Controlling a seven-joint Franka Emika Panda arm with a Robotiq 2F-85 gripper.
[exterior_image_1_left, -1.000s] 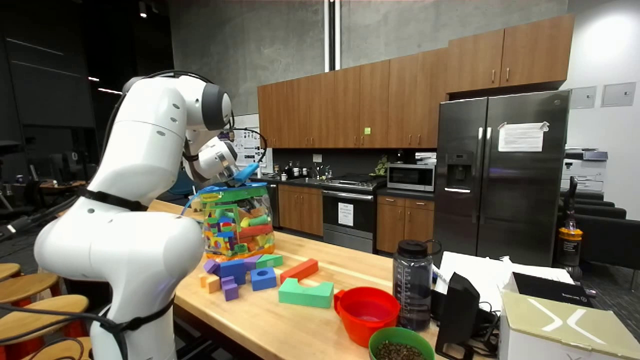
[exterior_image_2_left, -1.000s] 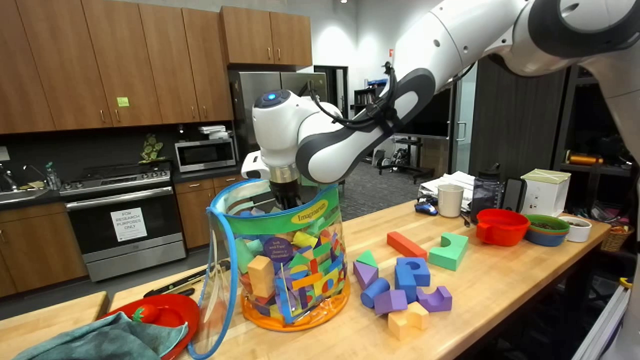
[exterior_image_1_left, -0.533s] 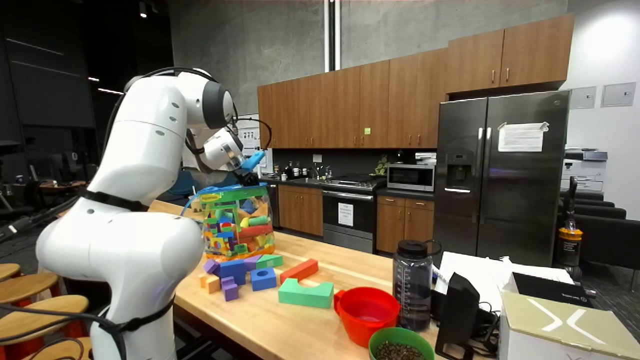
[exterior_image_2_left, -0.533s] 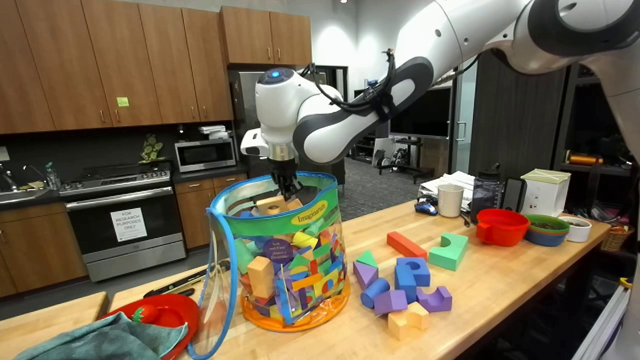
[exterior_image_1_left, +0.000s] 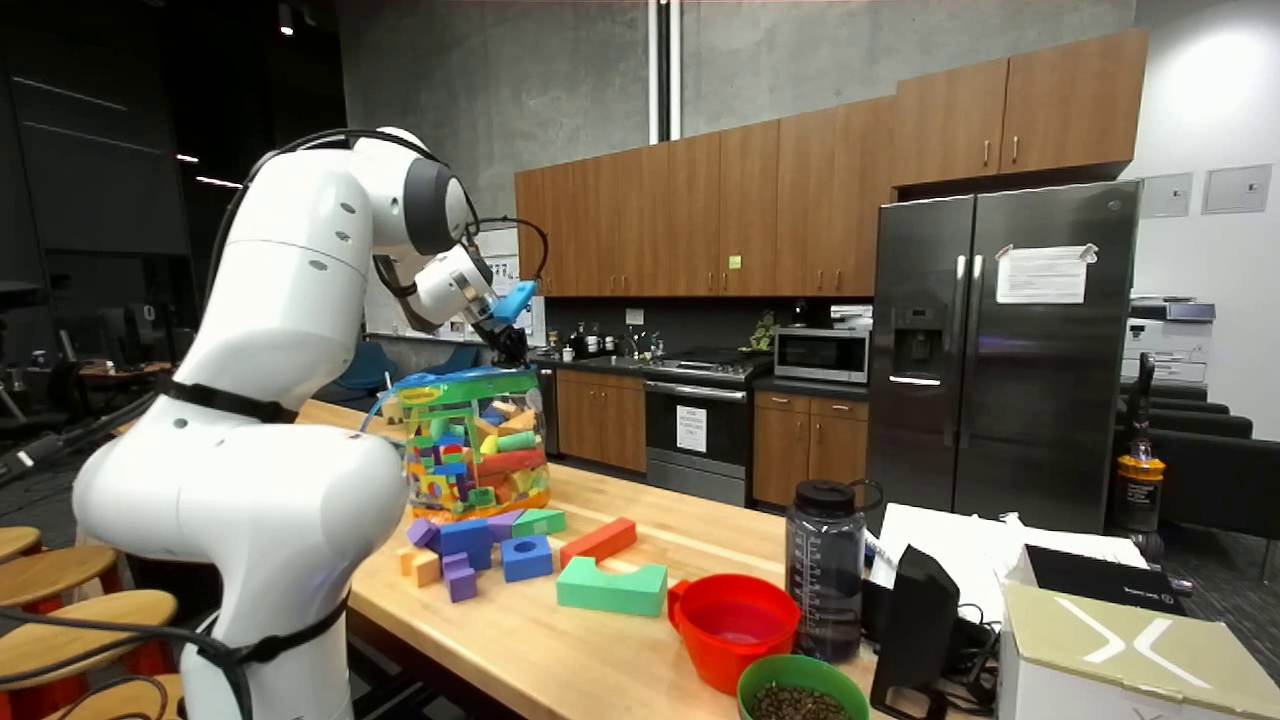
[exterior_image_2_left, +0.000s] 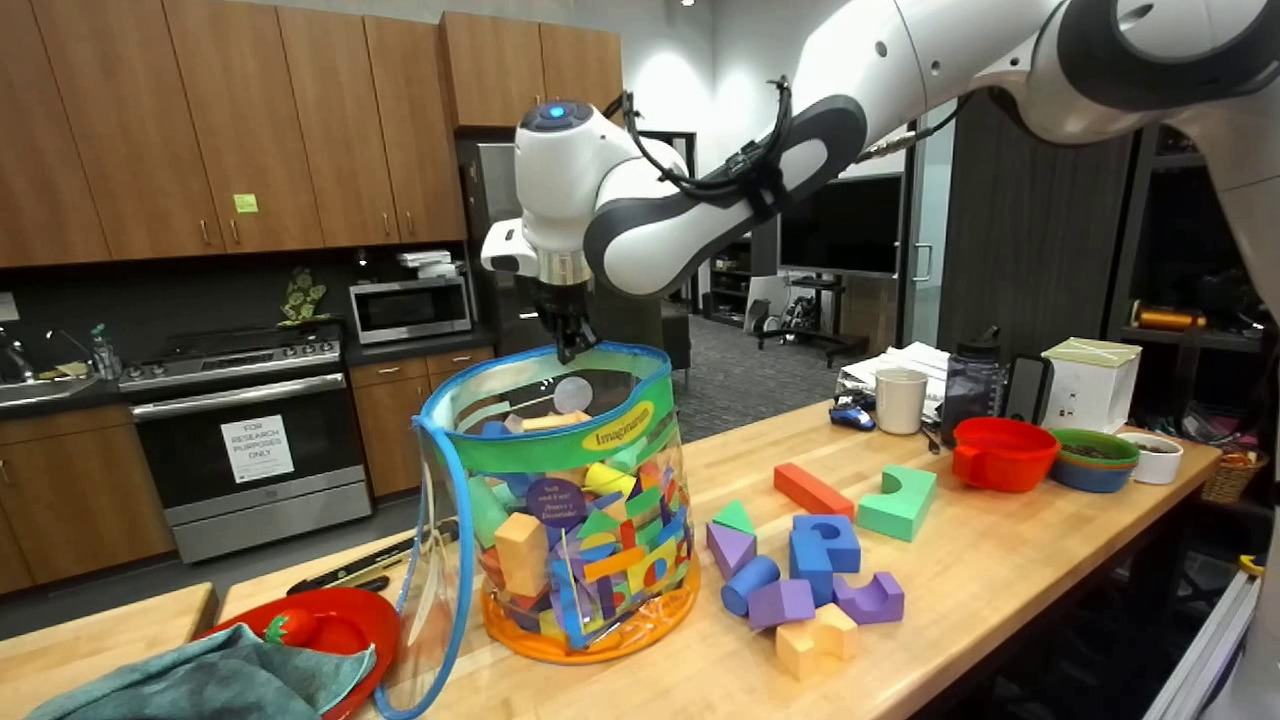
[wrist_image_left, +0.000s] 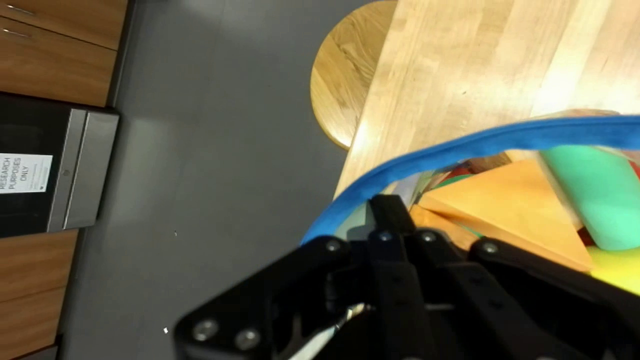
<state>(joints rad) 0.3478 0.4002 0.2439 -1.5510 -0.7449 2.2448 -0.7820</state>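
Observation:
My gripper (exterior_image_2_left: 572, 350) is shut and empty just above the back rim of a clear toy bag (exterior_image_2_left: 540, 453). The gripper (exterior_image_1_left: 512, 350) and bag (exterior_image_1_left: 455, 393) show in both exterior views. The bag is full of foam blocks; an orange block (exterior_image_2_left: 556, 421) lies near the top. In the wrist view the fingertips (wrist_image_left: 392, 215) are together by the bag's blue rim (wrist_image_left: 450, 145). An orange wedge (wrist_image_left: 515, 210), a green cylinder (wrist_image_left: 592, 192) and a yellow block (wrist_image_left: 620, 267) lie below. Beside the bag are a red block (exterior_image_2_left: 812, 490), green arch (exterior_image_2_left: 897, 503) and orange arch (exterior_image_2_left: 816, 640).
A red plate (exterior_image_2_left: 370, 625) with a cloth (exterior_image_2_left: 215, 680) stands by the bag's open lid (exterior_image_2_left: 465, 560). A red cup (exterior_image_2_left: 1005, 455), stacked bowls (exterior_image_2_left: 1090, 460), a bottle (exterior_image_2_left: 972, 385), a mug (exterior_image_2_left: 900, 400) and a box (exterior_image_2_left: 1092, 385) stand farther along the table.
My gripper has risen out of the bag to above its rim. The orange block that showed higher, near the fingers, half a second ago now lies lower in the bag.

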